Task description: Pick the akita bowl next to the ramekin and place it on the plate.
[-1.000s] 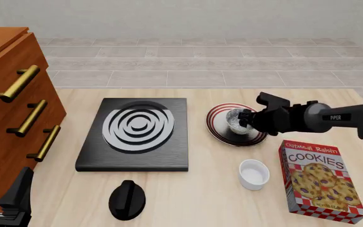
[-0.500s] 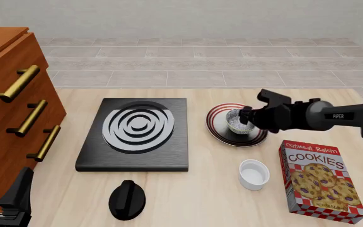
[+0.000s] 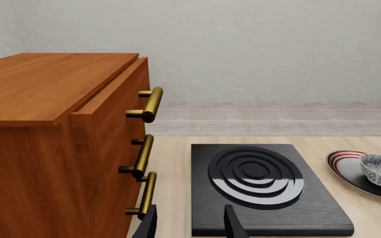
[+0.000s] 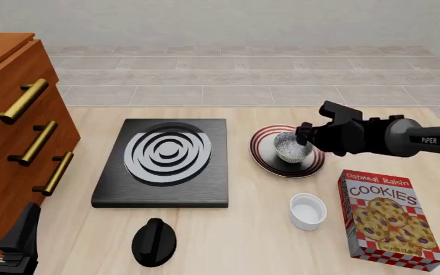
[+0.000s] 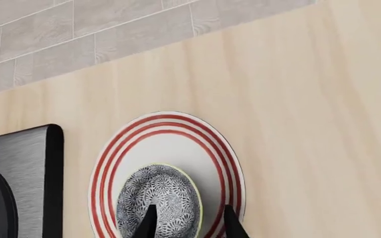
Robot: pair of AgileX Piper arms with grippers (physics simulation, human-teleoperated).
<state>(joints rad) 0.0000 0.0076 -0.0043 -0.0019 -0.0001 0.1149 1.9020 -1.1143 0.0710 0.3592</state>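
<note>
Pale light-wood bench [image 4: 235,240] with faint straight grain, grey tiled floor and plain off-white wall behind it. At the left edge stands a reddish-brown wooden drawer cabinet [image 4: 6,143] with three brass bar handles [image 4: 35,142].

Plate [image 4: 262,150]: round, shallow, white, concentric red rings at the rim, flat on the bench just right of the stove slab [image 4: 162,163]. The akita bowl [image 4: 290,146] sits upright on the plate, small and round, grey-blue and white speckled inside, thin pale rim, the same speckling outside. In the right wrist view it lies toward one side of the plate's white centre.

Right claw [image 4: 306,136]: black, matte, on a grey arm coming from the right. Fingers spread, one fingertip [image 5: 148,223] over the bowl's rim, the other [image 5: 231,225] over the plate beside it, not clamped on the bowl; whether they touch it I cannot tell.

Ramekin [image 4: 308,211]: small plain white straight-sided cup, upright, on the bench nearer than the plate, apart from it, just left of the cookie box [image 4: 388,220]. Box is flat cardboard, red and white check, "Oatmeal Raisin COOKIES" print.

Stove slab: black square, brushed finish, rounded corners, round burner with white and grey concentric rings. Black knob [image 4: 154,242] with a raised ridge lies near the front of it.

Left claw [image 4: 10,243]: dark, low at the left corner by the cabinet, fingers parted, gripping nothing.
</note>
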